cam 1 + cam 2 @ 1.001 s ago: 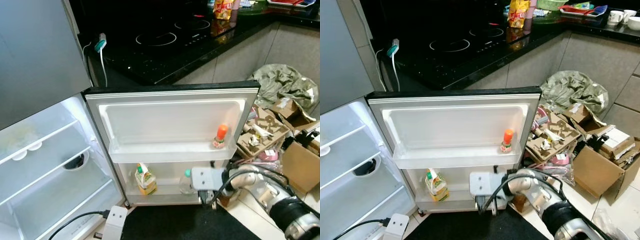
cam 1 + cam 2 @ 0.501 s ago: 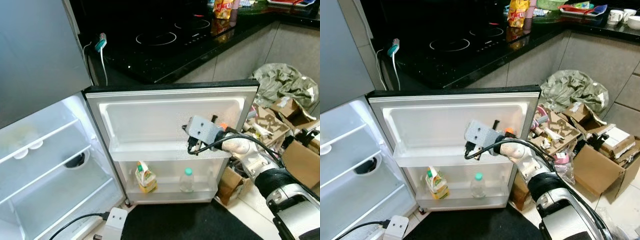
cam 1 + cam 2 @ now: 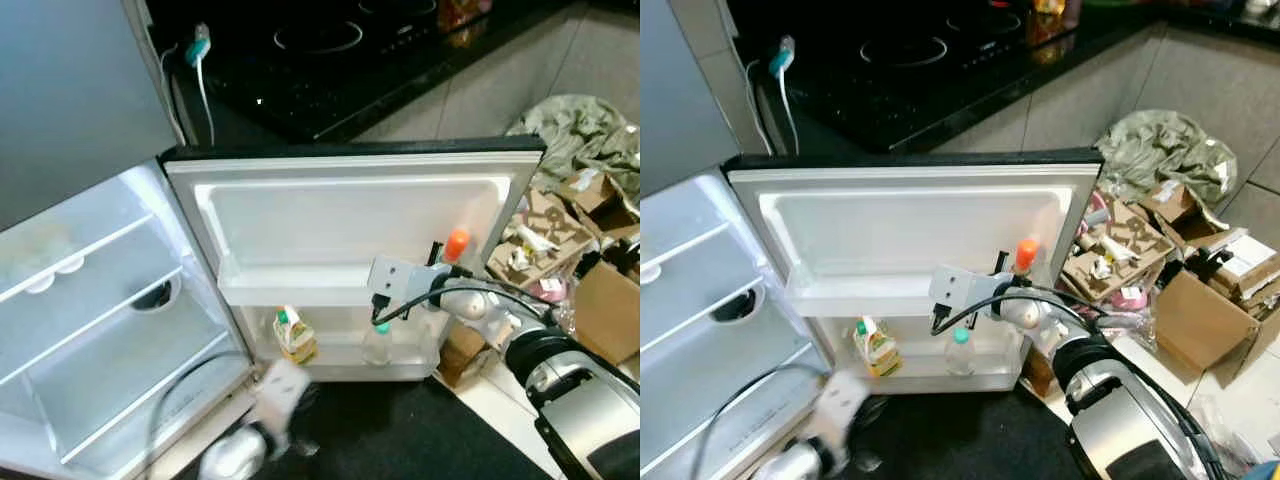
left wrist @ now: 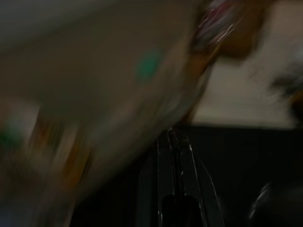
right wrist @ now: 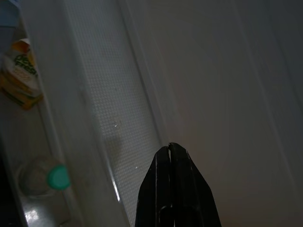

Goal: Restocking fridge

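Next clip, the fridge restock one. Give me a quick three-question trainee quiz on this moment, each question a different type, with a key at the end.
1. True or false: the orange-capped bottle stands on the upper shelf of the fridge door.
2. Which two things stand on the door's lower shelf?
A. juice carton and green-capped bottle
B. two cans
C. a jar and a bowl
3. Fill in: the right gripper has its fingers ____ and points at the door's inner wall.

Key
1. True.
2. A.
3. Shut, holding nothing.
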Robot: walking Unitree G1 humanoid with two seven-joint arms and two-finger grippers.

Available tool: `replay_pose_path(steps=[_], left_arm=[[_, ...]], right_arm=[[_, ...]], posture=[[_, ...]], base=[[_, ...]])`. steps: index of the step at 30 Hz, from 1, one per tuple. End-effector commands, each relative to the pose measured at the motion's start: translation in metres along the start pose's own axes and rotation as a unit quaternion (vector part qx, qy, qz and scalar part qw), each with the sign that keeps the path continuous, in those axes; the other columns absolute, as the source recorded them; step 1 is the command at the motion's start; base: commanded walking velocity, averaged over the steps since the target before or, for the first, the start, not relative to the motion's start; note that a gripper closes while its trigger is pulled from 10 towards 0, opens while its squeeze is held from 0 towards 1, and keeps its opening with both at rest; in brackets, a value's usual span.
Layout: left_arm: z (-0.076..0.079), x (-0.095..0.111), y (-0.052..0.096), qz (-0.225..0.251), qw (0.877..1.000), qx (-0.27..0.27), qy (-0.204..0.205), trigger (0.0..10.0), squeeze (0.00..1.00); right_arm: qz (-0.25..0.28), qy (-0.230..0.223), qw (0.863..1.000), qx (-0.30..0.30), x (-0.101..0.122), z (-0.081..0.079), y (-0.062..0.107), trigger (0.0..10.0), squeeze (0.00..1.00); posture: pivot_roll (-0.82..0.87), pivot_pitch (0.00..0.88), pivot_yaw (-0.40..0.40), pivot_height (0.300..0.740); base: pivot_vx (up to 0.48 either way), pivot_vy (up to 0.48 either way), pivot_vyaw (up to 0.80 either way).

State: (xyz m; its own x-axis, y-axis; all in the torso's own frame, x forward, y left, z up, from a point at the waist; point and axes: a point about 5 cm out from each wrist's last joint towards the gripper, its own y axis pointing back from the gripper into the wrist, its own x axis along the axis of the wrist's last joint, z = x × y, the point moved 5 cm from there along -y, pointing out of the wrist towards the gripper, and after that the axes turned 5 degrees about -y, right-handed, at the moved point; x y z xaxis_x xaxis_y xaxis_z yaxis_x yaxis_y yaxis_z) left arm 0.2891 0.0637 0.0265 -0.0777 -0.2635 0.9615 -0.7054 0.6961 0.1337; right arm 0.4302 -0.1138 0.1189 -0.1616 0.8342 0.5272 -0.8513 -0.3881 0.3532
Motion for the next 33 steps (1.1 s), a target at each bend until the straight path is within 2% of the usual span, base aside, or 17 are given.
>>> replay_pose_path(steps=[1,2,3,6,8,12,15,17,18,20,21,24,25,28,33], left_arm=[[0.010,0.020,-0.004,0.031,0.999,-0.035,-0.004,10.0,0.00],[0.013,0.036,-0.008,0.056,0.997,-0.049,-0.015,10.0,0.00],[0.013,0.036,-0.008,0.056,0.997,-0.049,-0.015,10.0,0.00],[0.019,0.071,-0.014,0.111,0.990,-0.075,-0.038,10.0,0.00],[0.021,0.088,-0.015,0.134,0.986,-0.083,-0.048,10.0,0.00],[0.021,0.096,-0.014,0.142,0.985,-0.085,-0.048,10.0,0.00],[0.022,0.101,-0.010,0.140,0.985,-0.093,-0.048,10.0,0.00],[0.023,0.098,-0.006,0.133,0.985,-0.099,-0.053,10.0,0.00],[0.023,0.098,-0.006,0.133,0.985,-0.099,-0.053,10.0,0.00],[0.023,0.089,0.000,0.113,0.986,-0.108,-0.056,10.0,0.00],[0.023,0.089,0.000,0.113,0.986,-0.108,-0.056,10.0,0.00],[0.017,0.068,0.012,0.074,0.989,-0.109,-0.065,10.0,0.00],[0.017,0.068,0.012,0.074,0.989,-0.109,-0.065,10.0,0.00],[0.006,0.046,0.030,0.031,0.992,-0.104,-0.071,10.0,0.00],[0.007,0.030,0.045,0.000,0.991,-0.112,-0.071,10.0,0.00]], right_arm=[[-0.019,0.003,1.000,-0.003,-0.009,-0.001,0.001,10.0,0.00],[-0.021,0.002,1.000,-0.009,-0.010,0.002,0.001,10.0,0.00],[-0.021,0.002,1.000,-0.009,-0.010,0.002,0.001,10.0,0.00],[-0.024,0.001,0.999,-0.029,-0.011,0.012,0.002,10.0,0.00],[-0.029,0.011,0.999,-0.041,-0.013,0.018,0.004,10.0,0.00],[-0.038,0.017,0.998,-0.047,-0.017,0.024,0.005,10.0,0.00],[-0.063,0.038,0.997,-0.022,-0.027,0.024,0.009,10.0,0.00],[-0.079,0.037,0.996,0.026,-0.034,0.013,0.010,10.0,0.00],[-0.079,0.037,0.996,0.026,-0.034,0.013,0.010,10.0,0.00],[-0.088,0.041,0.989,0.109,-0.042,-0.009,0.014,10.0,0.00],[-0.088,0.041,0.989,0.109,-0.042,-0.009,0.014,10.0,0.00],[-0.080,0.023,0.977,0.197,-0.043,-0.031,0.021,10.0,0.00],[-0.080,0.023,0.977,0.197,-0.043,-0.031,0.021,10.0,0.00],[-0.057,-0.014,0.966,0.252,-0.033,-0.041,0.024,10.0,0.00],[-0.031,-0.039,0.962,0.269,-0.022,-0.041,0.024,10.0,0.00]], posture=[[-0.02,0.219,0.021,0.726],[-0.02,0.221,0.021,0.726],[-0.02,0.221,0.021,0.726],[-0.02,0.220,0.024,0.726],[-0.02,0.218,0.025,0.726],[-0.02,0.215,0.025,0.726],[-0.02,0.213,0.024,0.726],[-0.02,0.213,0.024,0.726],[-0.02,0.213,0.024,0.726],[-0.02,0.210,0.024,0.726],[-0.02,0.210,0.024,0.726],[-0.02,0.207,0.025,0.726],[-0.02,0.207,0.025,0.726],[-0.02,0.207,0.025,0.726],[-0.02,0.203,0.029,0.726]], base=[[0.000,0.000,0.00],[0.000,0.000,0.00],[0.000,0.000,0.00],[0.000,0.000,0.00],[0.000,0.000,0.00],[0.000,0.000,0.00],[0.000,0.000,0.00],[0.000,0.000,0.00],[0.000,0.000,0.00],[0.000,0.000,0.00],[0.000,0.000,0.00],[0.000,0.000,0.00],[0.000,0.000,0.00],[0.000,0.000,0.00],[0.000,0.000,0.00]])
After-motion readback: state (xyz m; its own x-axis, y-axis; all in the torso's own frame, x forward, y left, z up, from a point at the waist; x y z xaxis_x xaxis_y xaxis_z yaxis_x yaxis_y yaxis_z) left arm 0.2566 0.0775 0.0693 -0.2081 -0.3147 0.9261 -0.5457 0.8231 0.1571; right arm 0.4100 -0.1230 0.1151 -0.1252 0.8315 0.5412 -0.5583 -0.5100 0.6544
